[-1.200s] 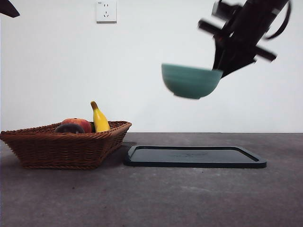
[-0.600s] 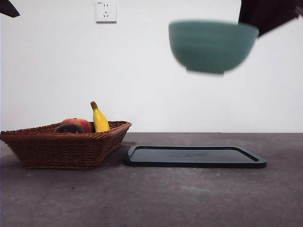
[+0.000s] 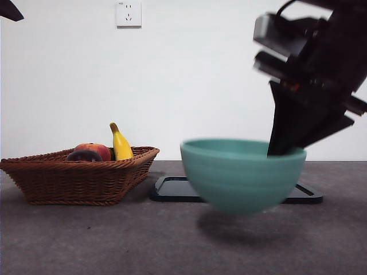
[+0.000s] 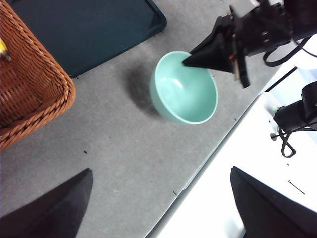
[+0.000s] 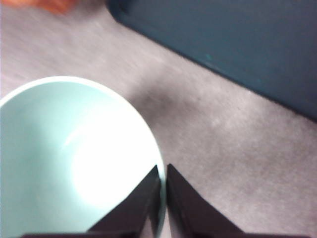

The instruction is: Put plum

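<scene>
The plum [image 3: 84, 155], dark and glossy, lies in the wicker basket [image 3: 80, 180] at the left, beside a red-orange fruit [image 3: 96, 150] and a banana [image 3: 120, 145]. My right gripper [image 3: 284, 150] comes down from the upper right and is shut on the rim of a teal bowl [image 3: 243, 175]. The bowl hangs just above the table, in front of the dark tray [image 3: 309, 196], with its shadow below it. The right wrist view shows the jaws [image 5: 162, 196] pinching the bowl's rim [image 5: 64, 158]. My left gripper [image 4: 158, 208] is open and high up, looking down on the bowl [image 4: 184, 94] and the basket's corner [image 4: 34, 84].
The dark tray [image 4: 84, 29] lies flat to the right of the basket, behind the bowl. The table's near edge [image 4: 198, 171] runs close to the bowl, with a white surface beyond it. A wall socket [image 3: 128, 13] sits on the back wall.
The right gripper has brought the bowl down from high above the tray to just over the table, nearer the front camera. The fruit and basket have not moved.
</scene>
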Controlling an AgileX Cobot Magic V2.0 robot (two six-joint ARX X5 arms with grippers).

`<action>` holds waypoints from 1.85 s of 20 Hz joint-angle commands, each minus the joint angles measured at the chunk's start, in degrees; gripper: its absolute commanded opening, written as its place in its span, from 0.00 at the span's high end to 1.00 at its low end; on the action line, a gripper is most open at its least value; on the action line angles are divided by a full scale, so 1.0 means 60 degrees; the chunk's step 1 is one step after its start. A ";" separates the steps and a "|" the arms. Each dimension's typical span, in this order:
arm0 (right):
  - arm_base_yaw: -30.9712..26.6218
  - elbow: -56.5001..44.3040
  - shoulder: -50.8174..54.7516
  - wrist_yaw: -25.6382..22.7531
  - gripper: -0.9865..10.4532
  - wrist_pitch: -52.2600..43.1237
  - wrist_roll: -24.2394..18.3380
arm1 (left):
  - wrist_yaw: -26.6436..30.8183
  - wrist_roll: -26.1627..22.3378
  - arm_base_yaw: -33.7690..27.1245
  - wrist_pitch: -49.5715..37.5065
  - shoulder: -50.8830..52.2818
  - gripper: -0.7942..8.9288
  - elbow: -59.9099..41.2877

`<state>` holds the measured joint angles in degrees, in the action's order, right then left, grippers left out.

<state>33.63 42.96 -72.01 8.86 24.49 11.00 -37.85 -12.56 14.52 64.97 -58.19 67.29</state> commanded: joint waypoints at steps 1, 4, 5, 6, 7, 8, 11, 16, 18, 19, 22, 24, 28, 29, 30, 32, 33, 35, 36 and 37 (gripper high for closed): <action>0.0200 0.0069 -0.0506 -0.0069 0.90 -0.0404 0.0164 | -0.0062 -0.0076 0.0029 -0.0036 -0.0073 0.47 0.0168; 0.0255 0.0069 -0.1089 -0.0164 0.90 -0.0688 0.0164 | -0.0062 -0.0076 0.0029 -0.0033 -0.0073 0.47 0.0168; 0.0259 0.0069 -0.1260 -0.0240 0.90 -0.0685 0.0164 | -0.0058 -0.0076 0.0029 -0.0033 -0.0073 0.47 0.0168; 0.0259 0.0069 -0.1413 -0.0237 0.90 -0.0692 0.0160 | -0.0062 -0.0076 0.0029 -0.0029 -0.0073 0.47 0.0168; 0.0259 0.0069 -0.1490 -0.0237 0.90 -0.0707 0.0164 | -0.0062 -0.0076 0.0029 -0.0029 -0.0073 0.47 0.0168; 0.0259 0.0069 -0.1508 -0.0240 0.90 -0.0714 0.0160 | -0.0062 -0.0076 0.0029 -0.0029 -0.0073 0.47 0.0168; 0.0299 0.0069 -0.1508 -0.0237 0.90 -0.0714 0.0160 | -0.0062 -0.0076 0.0029 -0.0033 -0.0073 0.47 0.0168; 0.0382 0.0091 -0.1399 -0.0244 0.76 -0.0721 0.0168 | -0.0058 -0.0080 0.0029 -0.0036 -0.0073 0.47 0.0168; 0.0382 0.0106 -0.1242 -0.0259 0.76 -0.0725 0.0168 | -0.0062 -0.0080 0.0029 -0.0036 -0.0073 0.47 0.0168; 0.0382 0.0109 -0.1115 -0.0306 0.76 -0.0721 0.0168 | -0.0062 -0.0080 0.0029 -0.0040 -0.0073 0.47 0.0168; 0.0372 0.0142 -0.0484 -0.0546 0.76 -0.0586 0.0168 | -0.0062 -0.0080 0.0029 -0.0036 -0.0073 0.47 0.0168; 0.0357 0.0280 0.0076 -0.0594 0.76 -0.0262 0.0164 | -0.0062 -0.0080 0.0029 -0.0036 -0.0073 0.47 0.0168; 0.0357 0.0845 0.1366 -0.0433 0.76 0.0688 0.0087 | -0.0062 -0.0080 0.0029 -0.0036 -0.0073 0.47 0.0168; 0.0357 0.1024 0.1727 -0.0321 0.76 0.1024 0.0084 | -0.0058 -0.0076 0.0029 -0.0036 -0.0073 0.47 0.0168; 0.0357 0.1180 0.2029 -0.0135 0.76 0.1348 0.0069 | -0.0062 -0.0076 0.0029 -0.0036 -0.0073 0.47 0.0168; 0.0357 0.1428 0.2605 0.0368 0.76 0.1978 0.0007 | -0.0062 -0.0076 0.0029 -0.0036 -0.0073 0.47 0.0168; 0.0357 0.1472 0.2922 0.0765 0.76 0.2248 0.0004 | -0.0062 -0.0076 0.0029 -0.0036 -0.0073 0.47 0.0168; 0.0357 0.1472 0.3424 0.1523 0.76 0.2667 -0.0015 | -0.0062 -0.0066 0.0029 -0.0029 -0.0073 0.47 0.0168; 0.0357 0.1472 0.3639 0.1818 0.76 0.2907 -0.0018 | -0.0062 -0.0044 0.0029 -0.0029 -0.0073 0.47 0.0168; 0.0357 0.1472 0.3880 0.2047 0.76 0.3209 -0.0022 | -0.0062 -0.0044 0.0029 -0.0022 -0.0073 0.47 0.0168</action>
<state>35.46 50.85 -48.34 20.88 43.97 11.18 -37.85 -12.56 14.52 65.01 -58.19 67.29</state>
